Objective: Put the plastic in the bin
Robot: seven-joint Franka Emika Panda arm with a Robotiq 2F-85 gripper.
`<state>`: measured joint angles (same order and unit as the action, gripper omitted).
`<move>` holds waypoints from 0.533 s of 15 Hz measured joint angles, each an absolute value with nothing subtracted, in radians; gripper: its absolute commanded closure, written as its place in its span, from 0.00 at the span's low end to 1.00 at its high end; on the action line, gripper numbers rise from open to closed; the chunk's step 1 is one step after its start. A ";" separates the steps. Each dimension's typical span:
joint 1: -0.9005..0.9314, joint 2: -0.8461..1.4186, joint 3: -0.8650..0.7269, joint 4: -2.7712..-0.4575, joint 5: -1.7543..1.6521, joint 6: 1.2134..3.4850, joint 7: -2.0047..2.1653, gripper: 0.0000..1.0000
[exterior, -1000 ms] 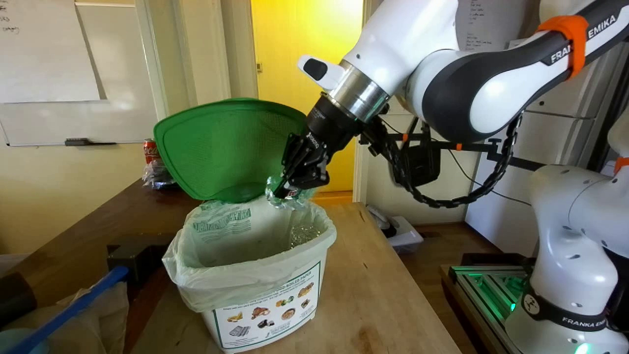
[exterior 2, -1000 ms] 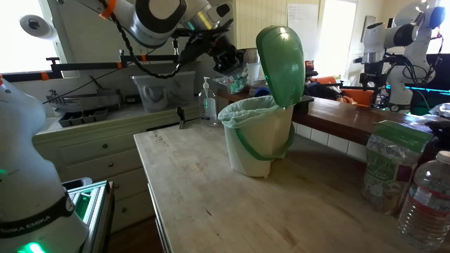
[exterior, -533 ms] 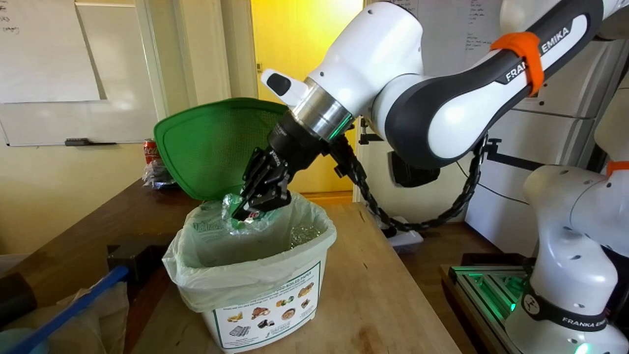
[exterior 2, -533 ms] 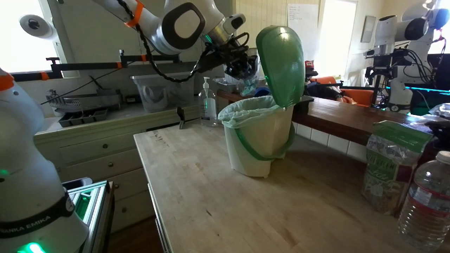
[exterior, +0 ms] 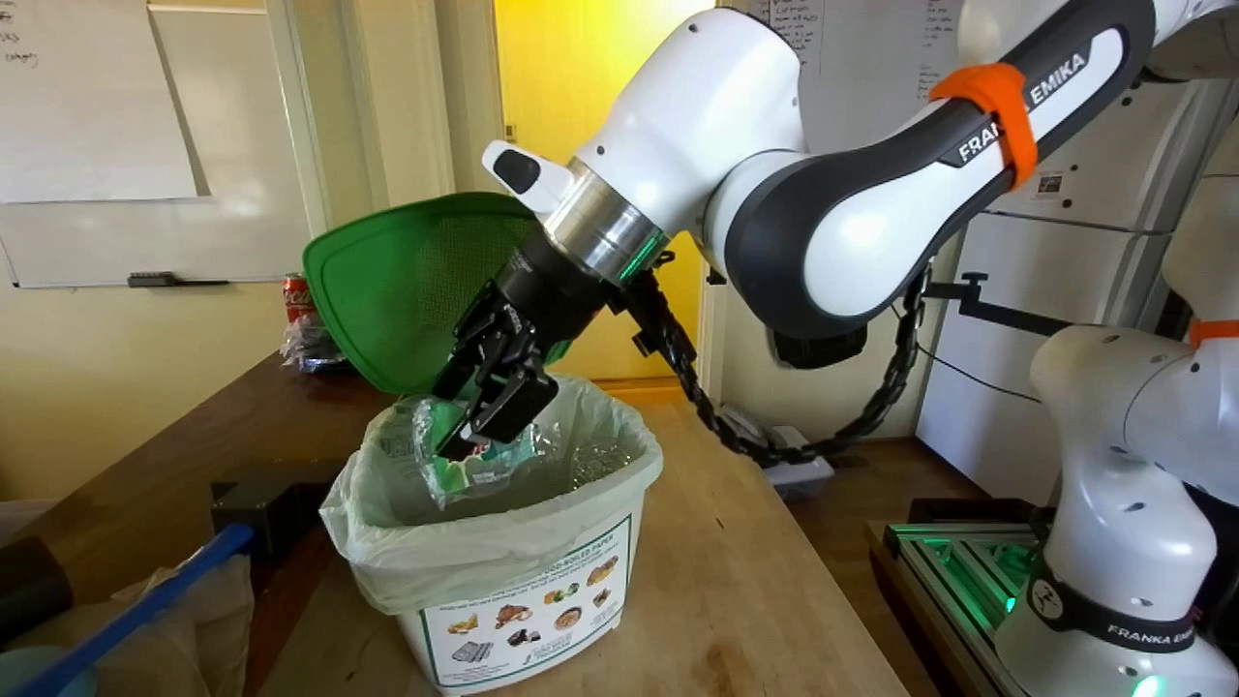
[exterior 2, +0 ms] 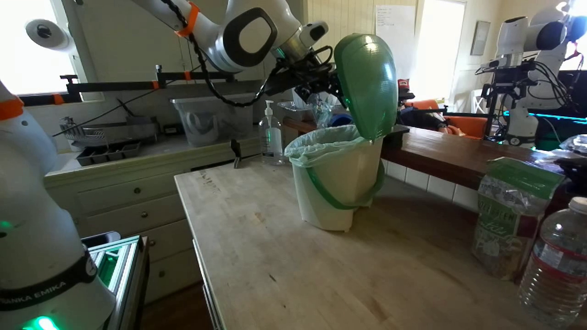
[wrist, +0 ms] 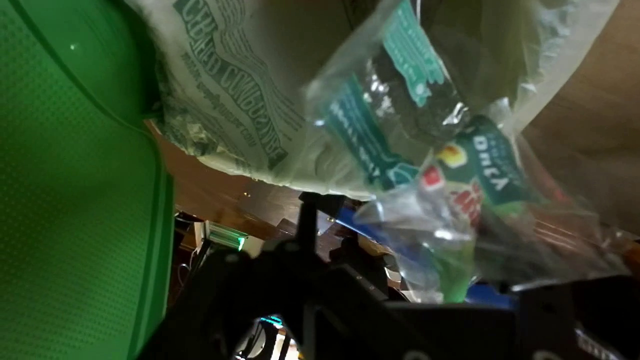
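Clear plastic packet (exterior: pixel 487 467), crumpled and green-printed, appears over the compost bin (exterior: pixel 528 620), lower than before; the gripper (exterior: pixel 448 420) now has parted fingers.

Glossy, crinkled clear plastic wrapper (wrist: pixel 452 172)

1. In an exterior view, we see a yellow door (exterior: pixel 581 77) at twelve o'clock, wooden floor (exterior: pixel 871 474) at four.
2. In an exterior view, we face a bright window (exterior 2: pixel 25 66) at ten, tiles (exterior 2: pixel 418 181) at three, drawers (exterior 2: pixel 160 224) at eight.
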<state>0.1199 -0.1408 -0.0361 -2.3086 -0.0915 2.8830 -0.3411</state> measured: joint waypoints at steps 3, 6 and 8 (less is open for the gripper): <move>0.118 -0.140 -0.037 -2.305 -0.090 2.883 -0.335 0.00; 0.091 -0.139 -0.025 -2.303 -0.124 2.898 -0.275 0.00; 0.061 -0.138 -0.019 -2.303 -0.209 2.922 -0.213 0.00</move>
<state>0.0607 -0.1381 -0.0191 -2.3027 -0.2093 2.9218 -0.2132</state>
